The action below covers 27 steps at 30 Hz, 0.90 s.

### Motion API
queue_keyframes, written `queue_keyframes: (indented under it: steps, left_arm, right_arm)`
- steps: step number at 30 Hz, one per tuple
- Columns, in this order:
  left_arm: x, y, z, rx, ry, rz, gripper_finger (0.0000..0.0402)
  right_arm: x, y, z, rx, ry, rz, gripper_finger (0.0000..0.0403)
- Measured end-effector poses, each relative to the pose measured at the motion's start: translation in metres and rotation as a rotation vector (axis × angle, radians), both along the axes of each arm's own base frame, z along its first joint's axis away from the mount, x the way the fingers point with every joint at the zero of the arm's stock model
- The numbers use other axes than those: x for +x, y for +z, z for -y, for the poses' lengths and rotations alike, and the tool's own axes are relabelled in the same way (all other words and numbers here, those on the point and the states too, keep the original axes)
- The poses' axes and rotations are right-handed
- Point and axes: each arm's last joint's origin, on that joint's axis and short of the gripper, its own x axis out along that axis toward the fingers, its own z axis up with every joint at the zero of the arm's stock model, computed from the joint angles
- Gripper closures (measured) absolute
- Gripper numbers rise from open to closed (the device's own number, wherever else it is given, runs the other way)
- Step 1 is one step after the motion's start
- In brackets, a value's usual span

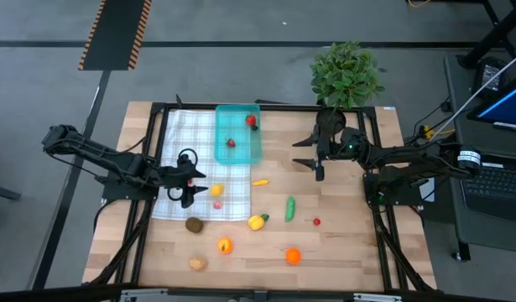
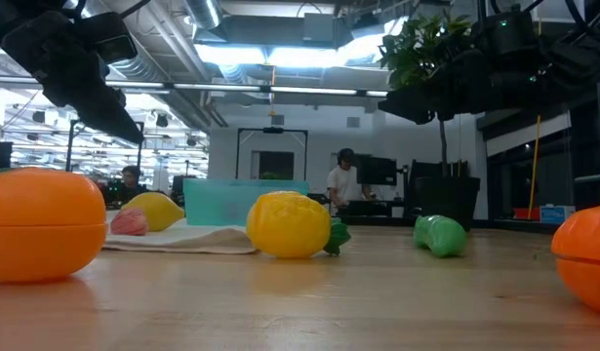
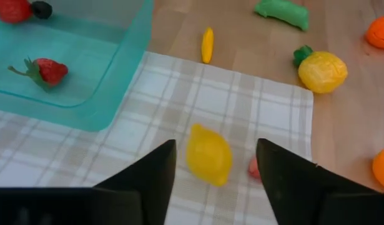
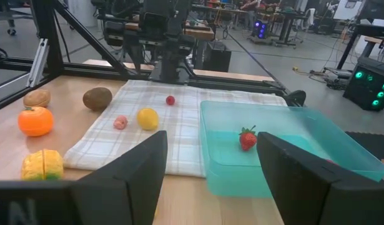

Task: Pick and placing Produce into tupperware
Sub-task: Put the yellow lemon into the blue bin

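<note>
Grey floor (image 1: 241, 21) surrounds the wooden table (image 1: 341, 243); hazard-striped tape (image 1: 115, 33) lies far left. Bright ceiling lights (image 2: 270, 54) hang overhead, and 2 people are at distant desks.

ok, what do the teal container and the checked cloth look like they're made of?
Teal container: looks like translucent plastic, smooth and slightly glossy; the cloth's checks show through its wall and the strawberry inside is visible through it.
Checked cloth: appears to be woven fabric, matte, with a printed or woven grid; its edge lies soft and slightly rumpled on the table in the low view.
</note>
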Motion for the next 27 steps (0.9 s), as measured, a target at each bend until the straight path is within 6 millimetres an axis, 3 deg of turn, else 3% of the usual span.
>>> queue_keyframes:
  steps: [13, 18, 27]
  left_arm:
    - [0.009, 0.003, -0.005, -0.059, 0.072, 0.065, 0.0167]
    - [0.021, -0.002, -0.005, -0.044, 0.096, -0.015, 0.0169]
    - [0.054, 0.01, 0.002, -0.051, 0.195, -0.294, 0.0172]
  right_arm:
    - [0.0, 0.0, 0.0, 0.0, 0.0, 0.0, 0.0153]
    - [0.0, 0.0, 0.0, 0.0, 0.0, 0.001, 0.0153]
    - [0.0, 0.0, 0.0, 0.016, -0.001, -0.002, 0.0153]
